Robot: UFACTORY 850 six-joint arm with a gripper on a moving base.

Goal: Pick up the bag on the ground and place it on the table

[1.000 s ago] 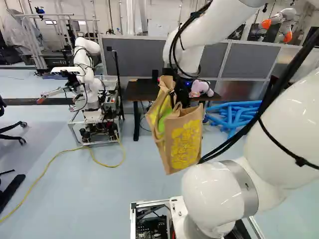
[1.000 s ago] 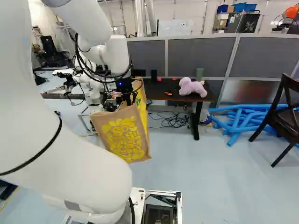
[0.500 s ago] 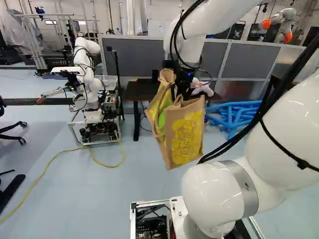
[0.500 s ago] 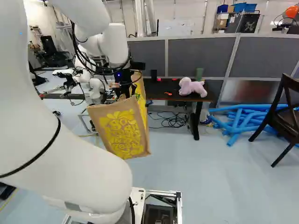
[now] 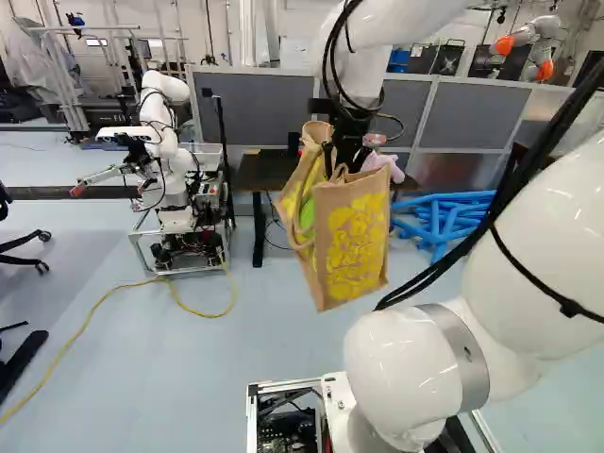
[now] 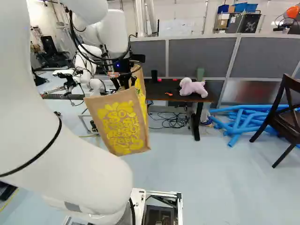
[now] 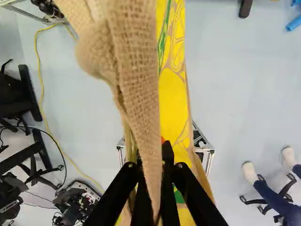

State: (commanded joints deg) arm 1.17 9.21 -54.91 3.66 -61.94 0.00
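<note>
Looking at the left base view first: the bag (image 5: 351, 241) is hanging just below the claw (image 5: 343, 160), up off the floor (image 5: 189, 349), and the worktop (image 5: 269, 175) is sitting beyond it. The bag's long axis is running mostly up and down, with a bit of a lean, so it's not dangling perfectly straight

Over in the right base view, the worktop is showing to the right of the bag and farther out, with a pink plush toy (image 6: 192, 87) sitting on top. The bottom of the bag is looking lower than the worktop's surface to me, so I'm guessing the arm (image 6: 75, 159) is needing more lift plus some reach forward before any lowering. Otherwise the bag is risking a bump against the near edge imo

In the wrist view, the claw is pinching the bag's handle (image 7: 136, 70), which is passing between its two fingers (image 7: 194, 190). The yellow side (image 7: 174, 103) is running alongside the handle, and the weight is all hanging from there, so I'm betting on some swinging if the move is going too fast
</note>
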